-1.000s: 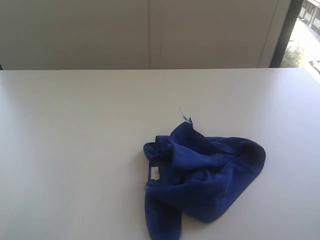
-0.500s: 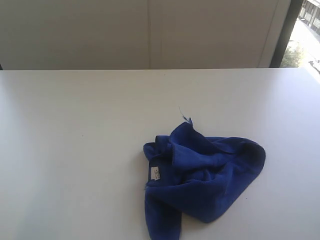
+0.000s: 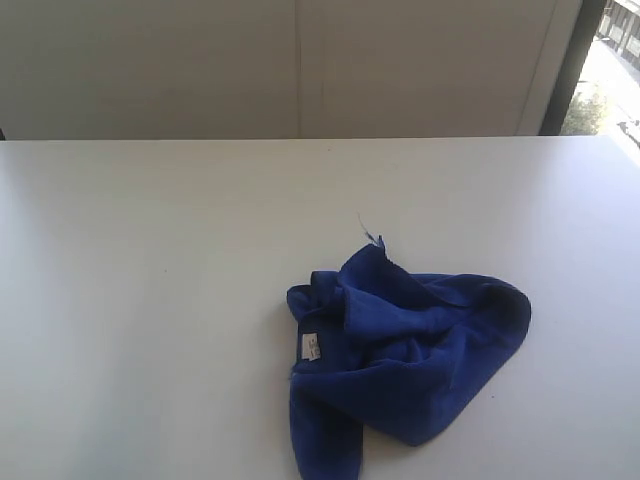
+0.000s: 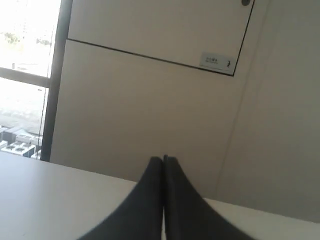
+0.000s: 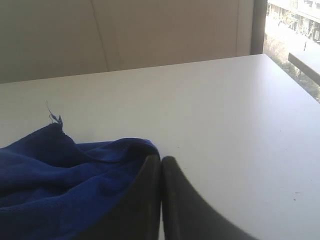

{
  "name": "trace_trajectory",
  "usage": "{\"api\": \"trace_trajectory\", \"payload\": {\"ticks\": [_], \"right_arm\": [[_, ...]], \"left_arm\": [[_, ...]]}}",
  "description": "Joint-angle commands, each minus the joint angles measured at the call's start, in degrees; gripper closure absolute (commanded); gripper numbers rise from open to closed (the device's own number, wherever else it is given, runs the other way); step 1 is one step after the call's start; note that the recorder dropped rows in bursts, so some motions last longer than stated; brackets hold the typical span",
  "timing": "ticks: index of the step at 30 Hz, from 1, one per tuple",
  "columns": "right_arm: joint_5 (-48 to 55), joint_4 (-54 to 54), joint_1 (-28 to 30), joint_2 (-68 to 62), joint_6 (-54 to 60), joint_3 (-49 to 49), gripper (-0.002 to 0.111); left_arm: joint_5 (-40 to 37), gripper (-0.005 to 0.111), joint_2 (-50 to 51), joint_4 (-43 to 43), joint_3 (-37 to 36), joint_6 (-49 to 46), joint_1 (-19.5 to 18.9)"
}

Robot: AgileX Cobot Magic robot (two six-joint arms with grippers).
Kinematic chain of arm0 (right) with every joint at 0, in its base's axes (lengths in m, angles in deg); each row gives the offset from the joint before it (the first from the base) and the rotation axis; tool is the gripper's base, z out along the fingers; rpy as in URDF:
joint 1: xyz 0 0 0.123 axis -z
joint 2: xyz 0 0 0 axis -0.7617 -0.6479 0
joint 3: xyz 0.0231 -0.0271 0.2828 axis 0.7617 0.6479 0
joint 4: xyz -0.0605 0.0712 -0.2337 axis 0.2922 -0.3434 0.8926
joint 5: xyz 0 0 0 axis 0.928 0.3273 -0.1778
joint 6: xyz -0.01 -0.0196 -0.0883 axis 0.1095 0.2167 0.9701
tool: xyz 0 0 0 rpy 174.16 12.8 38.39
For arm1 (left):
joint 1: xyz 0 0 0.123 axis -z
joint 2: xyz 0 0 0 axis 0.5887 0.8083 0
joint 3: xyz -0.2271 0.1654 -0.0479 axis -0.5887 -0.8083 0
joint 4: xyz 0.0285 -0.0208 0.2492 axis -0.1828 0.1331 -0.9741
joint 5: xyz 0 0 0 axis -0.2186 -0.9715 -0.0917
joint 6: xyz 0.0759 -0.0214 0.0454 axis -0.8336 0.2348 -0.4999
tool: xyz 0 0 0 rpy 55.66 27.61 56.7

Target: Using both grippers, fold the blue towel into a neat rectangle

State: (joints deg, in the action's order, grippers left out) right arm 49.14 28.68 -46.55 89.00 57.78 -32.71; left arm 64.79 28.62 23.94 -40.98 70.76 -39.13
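Blue towel point(image 3: 400, 360) lies crumpled in a loose heap on the white counter point(image 3: 150, 250), unfolded. It sits close to the counter edge nearest the exterior camera, a bit toward the window-side edge. One flap trails down past the bottom of that picture. Small white tag point(image 3: 309, 346) shows on the heap's side facing the counter's middle. A peaked corner points toward the far edge, with a loose thread point(image 3: 368, 230) sticking up from it. The far half of the counter is bare white surface.

Left gripper point(image 4: 163, 159): black fingers point(image 4: 150, 190) pressed together tip to tip. They are aimed over the counter at the beige wall point(image 4: 150, 110), and a window point(image 4: 25, 75) is off to one side. The towel is not in this view.

Right gripper point(image 5: 161, 159): black fingers point(image 5: 185, 200) together as well, held well above the counter. The blue towel point(image 5: 55, 170) is bunched below them and one finger overlaps the cloth's rim in the view. They are not touching it. The thread-tipped corner shows here too, and past the fingers is bare counter out to the window-side edge.
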Motion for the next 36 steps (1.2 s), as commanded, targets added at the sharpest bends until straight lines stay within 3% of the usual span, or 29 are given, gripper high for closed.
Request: {"api": "trace_trajectory", "payload": {"ticks": [1, 8, 12, 17, 21, 25, 27, 30, 36], "right_arm": [[-0.5, 0.5, 0.3, 0.4, -0.2, 0.3, 0.108], [-0.5, 0.5, 0.3, 0.4, -0.2, 0.3, 0.108], [-0.5, 0.5, 0.3, 0.4, -0.2, 0.3, 0.108], [-0.5, 0.5, 0.3, 0.4, -0.2, 0.3, 0.108], [-0.5, 0.5, 0.3, 0.4, -0.2, 0.3, 0.108], [-0.5, 0.5, 0.3, 0.4, -0.2, 0.3, 0.108], [-0.5, 0.5, 0.3, 0.4, -0.2, 0.3, 0.108], [-0.5, 0.5, 0.3, 0.4, -0.2, 0.3, 0.108], [-0.5, 0.5, 0.3, 0.4, -0.2, 0.3, 0.108]], "left_arm": [[-5.1, 0.107, 8.6, -4.8, 7.8, 1.2, -0.2], [-12.6, 0.107, 24.6, -18.8, 19.3, 12.7, 0.8], [-16.9, 0.107, 33.6, -23.6, 24.5, 12.9, 5.3], [-28.0, 0.107, 46.9, -23.1, 31.6, 5.0, 12.6], [-41.0, 0.107, 55.2, -11.9, 39.2, -12.9, 16.9], [-53.6, 0.107, 61.7, 9.2, 46.0, -37.6, 17.1], [-59.1, 0.107, 64.7, 15.8, 48.7, -46.0, 17.1], [-66.4, 0.107, 68.8, 20.6, 52.8, -52.7, 17.1], [-73.2, 0.107, 77.0, 21.4, 60.4, -57.1, 17.1]]}}
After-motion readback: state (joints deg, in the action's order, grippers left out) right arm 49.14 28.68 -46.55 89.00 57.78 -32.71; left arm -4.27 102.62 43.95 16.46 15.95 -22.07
